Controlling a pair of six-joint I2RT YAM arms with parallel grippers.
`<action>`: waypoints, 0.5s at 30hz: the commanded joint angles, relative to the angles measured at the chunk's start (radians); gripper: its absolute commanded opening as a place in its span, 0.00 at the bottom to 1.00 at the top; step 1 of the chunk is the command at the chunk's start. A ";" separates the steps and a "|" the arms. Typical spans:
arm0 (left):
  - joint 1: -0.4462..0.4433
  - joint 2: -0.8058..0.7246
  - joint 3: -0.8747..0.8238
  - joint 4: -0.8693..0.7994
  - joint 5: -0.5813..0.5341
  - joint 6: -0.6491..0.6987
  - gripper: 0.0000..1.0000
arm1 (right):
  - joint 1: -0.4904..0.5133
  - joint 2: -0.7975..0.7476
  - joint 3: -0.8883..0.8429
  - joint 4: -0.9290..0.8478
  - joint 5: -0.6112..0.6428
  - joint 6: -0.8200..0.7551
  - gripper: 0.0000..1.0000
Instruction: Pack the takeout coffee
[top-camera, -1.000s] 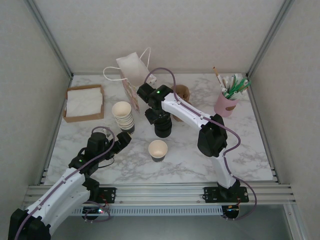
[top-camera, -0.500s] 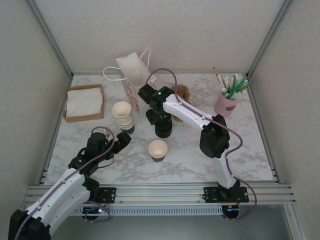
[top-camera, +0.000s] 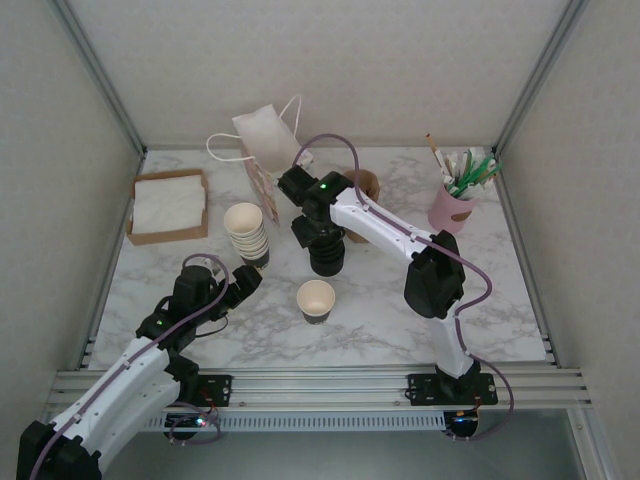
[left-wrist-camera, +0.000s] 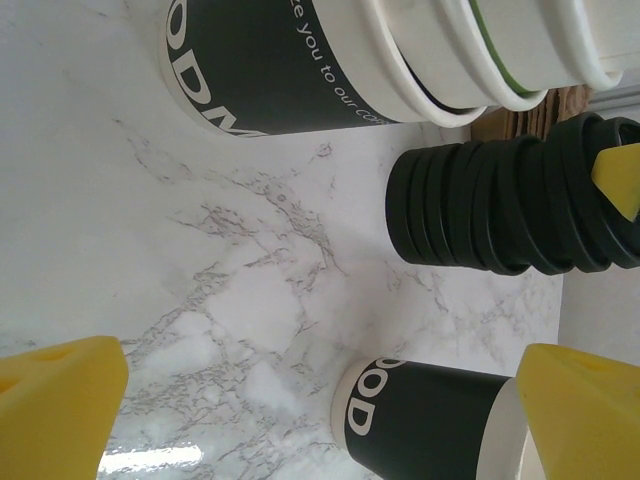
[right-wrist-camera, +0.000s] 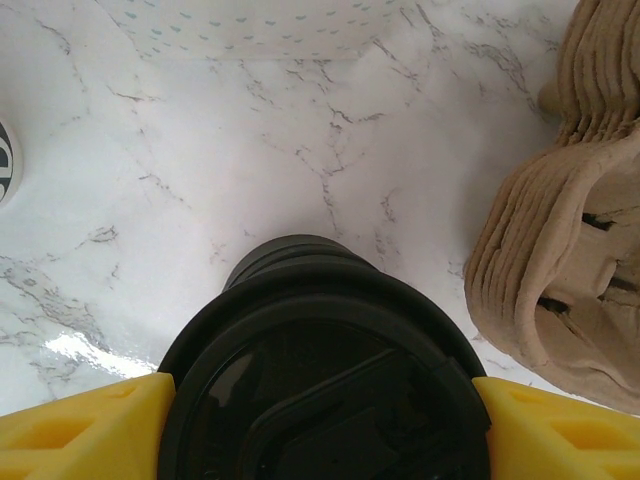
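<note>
Over the table (top-camera: 520, 300), from the top camera, you will find little changed from a second ago: the right arm's elbow has slid a touch toward the near right and its wrist has shifted slightly, while the left arm, the cups and the lids lie where they were. The small paper cup (top-camera: 316, 300) stands upright and open-topped near the table's middle, just in front of the stack of black lids (top-camera: 327, 262), onto which the right jaws come down from above. The left jaws hover well to the cup's left, just in front of the tall stack of cream cups (top-camera: 247, 232). A white paper bag (top-camera: 265, 135) stands at the back. From the left wrist camera you see the left jaws released and spread wide, bare marble between their yellow fingers (left-wrist-camera: 60, 410). The small paper cup shows at the lower edge between them, nearer one finger than the other, and is not gripped. Beyond it stand the lid stack and the cream cups. From the right wrist camera the right jaws are grasping the top lid (right-wrist-camera: 320, 370), with a yellow finger (right-wrist-camera: 90, 430) pressed against each side of its rim. The rest of the stack drops to the marble below, and a brown pulp stack (right-wrist-camera: 570, 220) sits just to the right.
</note>
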 joint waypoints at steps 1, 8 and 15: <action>0.008 -0.010 0.015 -0.006 0.017 0.011 0.99 | 0.004 -0.041 -0.028 0.005 -0.008 0.020 0.75; 0.003 -0.001 0.039 0.037 0.084 0.013 0.89 | 0.003 -0.075 -0.070 0.030 -0.019 0.035 0.75; -0.038 0.006 0.048 0.099 0.117 -0.031 0.66 | -0.009 -0.112 -0.111 0.058 -0.043 0.050 0.76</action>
